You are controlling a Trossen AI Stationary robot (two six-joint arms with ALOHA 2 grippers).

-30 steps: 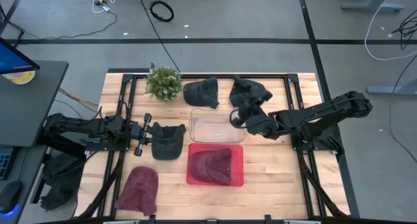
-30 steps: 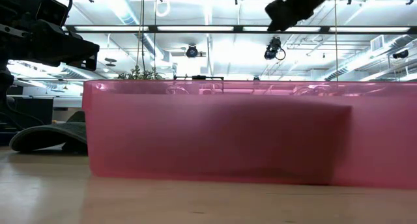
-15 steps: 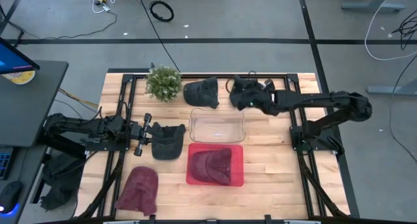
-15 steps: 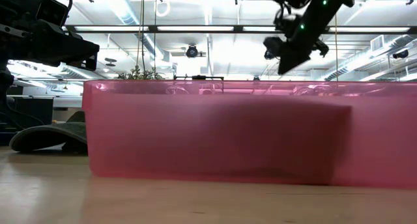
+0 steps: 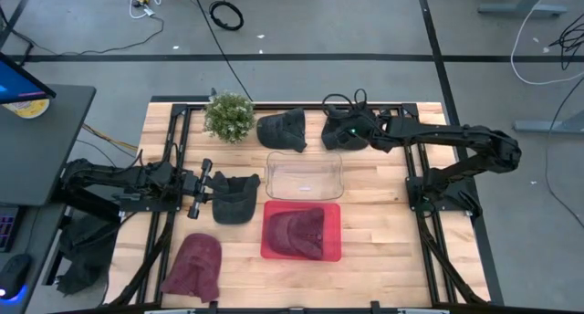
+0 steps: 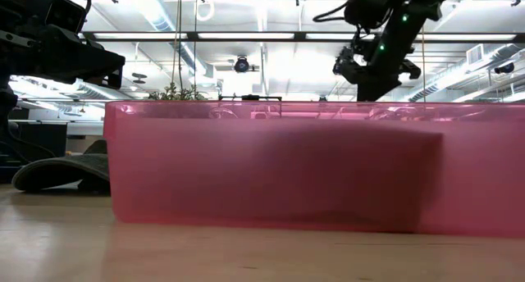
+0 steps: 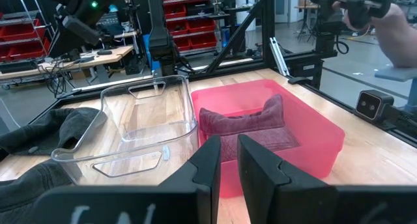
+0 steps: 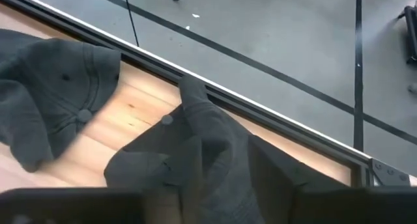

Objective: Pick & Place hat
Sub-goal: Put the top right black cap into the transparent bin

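**Right arm swings back onto the rear cap**

The right gripper (image 5: 351,131), a second ago over the clear plastic bin (image 5: 305,175), now sits over the crumpled dark grey cap (image 8: 215,152) at the table's back edge, right of the other dark cap (image 5: 281,130); its fingers look slightly parted, still well above the cap; a pick seems imminent; the left gripper (image 5: 203,189) waits, nearly closed and empty, beside a third dark cap (image 5: 235,197); the red bin (image 5: 303,254) already holds a maroon hat (image 5: 297,230).
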